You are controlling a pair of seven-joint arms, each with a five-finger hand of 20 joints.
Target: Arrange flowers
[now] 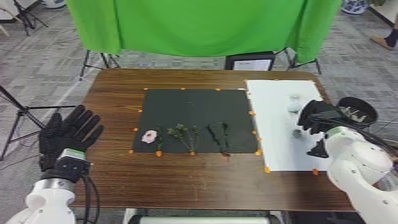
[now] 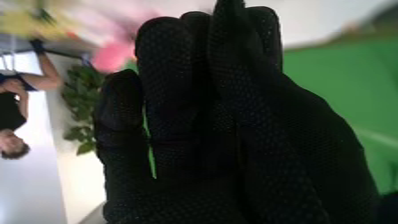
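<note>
Pink flower: this pink flower [image 1: 149,135] lies on the black mat, at its near left; a grasp on the bloom rather than the stem could crush or shed petals.
Leafy sprigs: the leafy sprigs [image 1: 183,136] lie beside it with stems converging, so lifting one could drag another.
Dark sprigs: the dark sprigs [image 1: 218,135] look thin and lie flat; gloved fingers could slide over them without getting under.
Black mat: the black mat [image 1: 187,105] could ruck up or shift if a hand presses down while scooping a stem.
Pale items: small pale items [image 1: 294,106] stand or lie on the white sheet [image 1: 278,150], near the right hand; a sideways sweep could knock them.
Right hand: the right hand [image 1: 322,116] is over the white sheet, fingers fairly straight and close together, with no grip on anything that I can make out; its bulk could brush the black container [image 1: 370,104] beside it.
Left hand: the left hand [image 1: 64,135] is at the desk's [image 1: 115,185] left edge, fingers a little apart, holding nothing; low risk unless it swings inward.
Hard to make out: whether the pale items are vases, and what the small dark thing [image 1: 298,133] is; dark sprigs merge into the mat.
Hidden: the right forearm partly covers the black container.
Blurred: pink petals [image 2: 111,56] and a yellow bloom [image 2: 34,24] beyond the glove in the right wrist view; their holder cannot be told.
</note>
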